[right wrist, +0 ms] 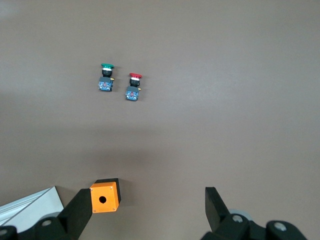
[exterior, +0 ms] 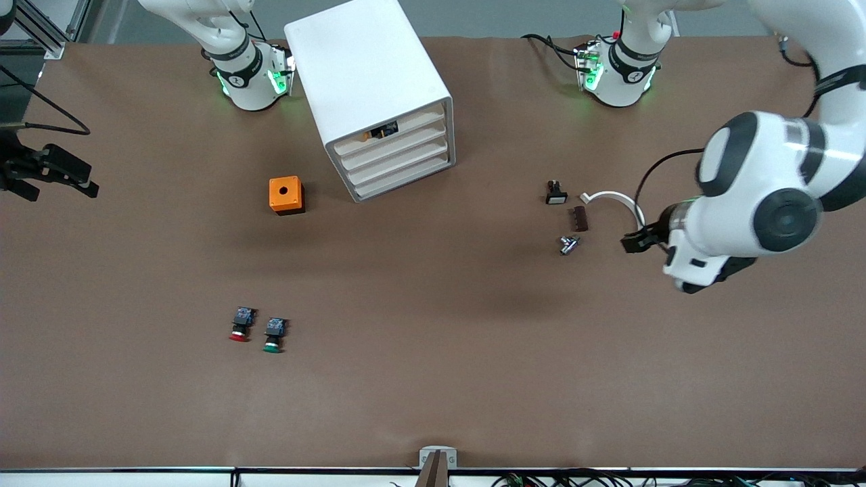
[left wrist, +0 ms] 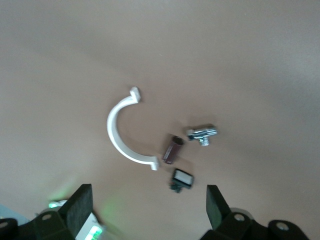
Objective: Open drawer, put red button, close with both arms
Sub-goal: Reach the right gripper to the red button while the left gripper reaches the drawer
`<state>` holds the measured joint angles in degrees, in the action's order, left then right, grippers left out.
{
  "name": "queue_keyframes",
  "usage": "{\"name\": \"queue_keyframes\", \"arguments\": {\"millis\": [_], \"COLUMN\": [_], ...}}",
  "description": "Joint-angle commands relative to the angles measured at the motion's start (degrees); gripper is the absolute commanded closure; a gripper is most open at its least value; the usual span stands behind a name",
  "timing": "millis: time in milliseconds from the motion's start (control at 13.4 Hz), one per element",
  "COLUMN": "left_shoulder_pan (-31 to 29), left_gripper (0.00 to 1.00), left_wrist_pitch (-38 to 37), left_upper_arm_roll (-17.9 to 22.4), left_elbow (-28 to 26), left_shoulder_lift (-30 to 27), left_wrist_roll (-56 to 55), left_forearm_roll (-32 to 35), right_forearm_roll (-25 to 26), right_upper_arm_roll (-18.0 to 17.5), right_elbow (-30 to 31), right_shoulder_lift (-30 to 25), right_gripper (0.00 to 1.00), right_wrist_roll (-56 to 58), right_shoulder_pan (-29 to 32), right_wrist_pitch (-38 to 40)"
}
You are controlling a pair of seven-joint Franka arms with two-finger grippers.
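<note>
Brown paper is covering the bench (exterior: 433, 379), and the white cabinet (exterior: 369, 81) is standing on it between the two arm bases, its four slat fronts facing the front camera at an angle. The drawer (exterior: 399, 146), second in the stack, is sitting flush with the others; a dark and orange object is showing through a gap in the top front.

The right gripper (right wrist: 145, 212) is hanging in the air toward the right arm's end of the bench, its jaws released and spread wide with nothing between them. In the right wrist view the orange box (right wrist: 105, 196) is lying just inside one fingertip. The red button (right wrist: 133, 88) is lying well out ahead of the jaws, on its side. The green button (right wrist: 105, 78) is lying just beside the red button, apart from it. In the front view both buttons are sitting nearer the camera than the orange box.

The left gripper (left wrist: 150, 207) is hovering toward the left arm's end of the bench, jaws likewise released and empty. Ahead of them, between the two fingertips, a small black switch (left wrist: 182, 179) is lying closest, then a brown block (left wrist: 172, 149), a white curved clip (left wrist: 122, 131) and a small metal part (left wrist: 202, 133), none touching another.
</note>
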<state>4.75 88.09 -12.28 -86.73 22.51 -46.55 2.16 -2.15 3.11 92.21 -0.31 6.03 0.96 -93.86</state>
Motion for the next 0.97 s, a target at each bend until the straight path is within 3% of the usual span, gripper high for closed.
{"name": "queue_keyframes", "arguments": {"millis": [0, 374, 523, 672, 897], "left_shoulder_pan": [3.5, 12.1, 14.8, 15.8, 16.1], "left_gripper": [0.0, 0.0, 0.0, 0.0, 0.01], "left_wrist_pitch": [-0.7, 5.0, 7.8, 8.5, 8.5], "left_upper_arm_roll": [0.0, 0.0, 0.0, 0.0, 0.1], "left_elbow": [4.9, 7.5, 7.5, 7.5, 7.4], "left_shoulder_lift": [5.3, 13.2, 15.7, 17.0, 18.9], "left_wrist_roll": [-14.3, -51.0, -61.7, -66.6, -71.0], "left_forearm_roll": [-0.3, -1.0, -5.0, -10.9, -25.1], "right_forearm_roll": [-0.6, -0.7, -0.6, -0.5, -0.7], "right_upper_arm_roll": [0.1, -2.4, -4.8, -5.3, -5.9], "right_elbow": [-0.5, -1.9, -1.9, -1.8, -1.9], "right_shoulder_lift": [3.9, 13.3, 17.9, 22.5, 29.4], "right_gripper": [0.0, 0.0, 0.0, 0.0, 0.0], "right_wrist_roll": [0.0, -4.3, -10.0, -12.3, -12.9], "right_shoulder_pan": [-0.3, -0.5, -0.3, -0.5, -0.1], "right_wrist_pitch": [-0.9, -7.5, -10.3, -15.8, -23.5]}}
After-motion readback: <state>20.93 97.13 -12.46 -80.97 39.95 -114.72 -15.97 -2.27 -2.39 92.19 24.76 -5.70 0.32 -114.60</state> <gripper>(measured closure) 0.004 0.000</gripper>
